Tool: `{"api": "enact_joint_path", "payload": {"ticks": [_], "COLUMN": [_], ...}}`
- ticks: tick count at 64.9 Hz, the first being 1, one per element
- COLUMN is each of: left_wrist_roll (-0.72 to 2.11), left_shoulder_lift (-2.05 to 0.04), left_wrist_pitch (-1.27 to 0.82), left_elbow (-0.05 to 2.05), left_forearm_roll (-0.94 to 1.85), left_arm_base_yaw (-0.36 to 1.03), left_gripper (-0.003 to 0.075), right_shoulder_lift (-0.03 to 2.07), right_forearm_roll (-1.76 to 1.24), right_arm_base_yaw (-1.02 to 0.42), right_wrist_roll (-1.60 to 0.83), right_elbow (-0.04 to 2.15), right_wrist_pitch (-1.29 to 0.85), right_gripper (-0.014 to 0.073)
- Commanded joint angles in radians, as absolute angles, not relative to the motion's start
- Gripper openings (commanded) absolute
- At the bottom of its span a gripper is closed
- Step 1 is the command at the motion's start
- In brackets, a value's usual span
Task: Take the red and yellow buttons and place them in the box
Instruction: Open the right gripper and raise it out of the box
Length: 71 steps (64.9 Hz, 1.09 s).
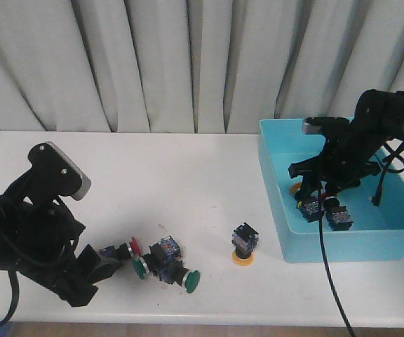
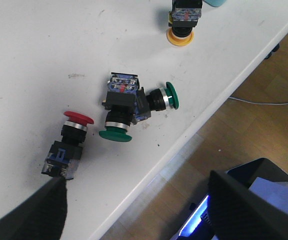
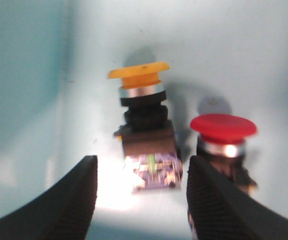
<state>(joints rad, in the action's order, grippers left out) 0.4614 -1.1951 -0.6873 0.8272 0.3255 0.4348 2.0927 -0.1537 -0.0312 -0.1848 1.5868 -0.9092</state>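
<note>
You have a white table (image 1: 188, 175) filling the middle of the front view, with pale grey pleated curtains (image 1: 188, 63) across the whole upper part; at lower centre-left two green-capped switches (image 1: 167, 270) lie on their sides, their black bodies touching, one cap towards the left and one towards the lower right; in the left wrist view you see wooden flooring (image 2: 244, 130) at right

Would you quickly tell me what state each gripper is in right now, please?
Left gripper: open, holding nothing, near the red button on the table.
Right gripper: open inside the box, straddling a yellow button without gripping it.
</note>
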Motion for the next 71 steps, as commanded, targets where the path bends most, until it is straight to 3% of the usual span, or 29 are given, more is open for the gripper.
{"api": "enact_joint_path", "payload": {"ticks": [1, 17, 33, 46, 71], "left_wrist_roll": [0.453, 0.453, 0.453, 0.453, 0.453], "left_shoulder_lift": [-1.171, -1.171, -1.171, -1.171, -1.171], "left_wrist_pitch": [-0.646, -0.646, -0.646, -0.646, -0.653], "left_elbow": [0.850, 0.850, 0.850, 0.850, 0.850], "left_forearm_roll": [0.344, 0.344, 0.344, 0.344, 0.344], "left_arm_base_yaw": [0.436, 0.436, 0.436, 0.436, 0.436], "left_gripper": [0.0566, 0.0566, 0.0566, 0.0566, 0.0566], "right_shoulder_lift": [1.957, 1.724, 1.472, 1.277, 0.904], "right_forearm_roll": [-0.162, -0.195, -0.174, -0.096, -0.090], "right_arm_base_yaw": [-0.025, -0.049, -0.161, -0.244, -0.246], "right_wrist_roll": [-0.193, -0.210, -0.205, -0.169, -0.126], "right_elbow": [1.618, 1.614, 1.600, 1.359, 0.832], "right_wrist_pitch": [-0.960, -1.110, -1.154, -1.051, -0.854], "right_gripper": [0.0405, 0.0405, 0.0405, 0.0405, 0.0405]}}
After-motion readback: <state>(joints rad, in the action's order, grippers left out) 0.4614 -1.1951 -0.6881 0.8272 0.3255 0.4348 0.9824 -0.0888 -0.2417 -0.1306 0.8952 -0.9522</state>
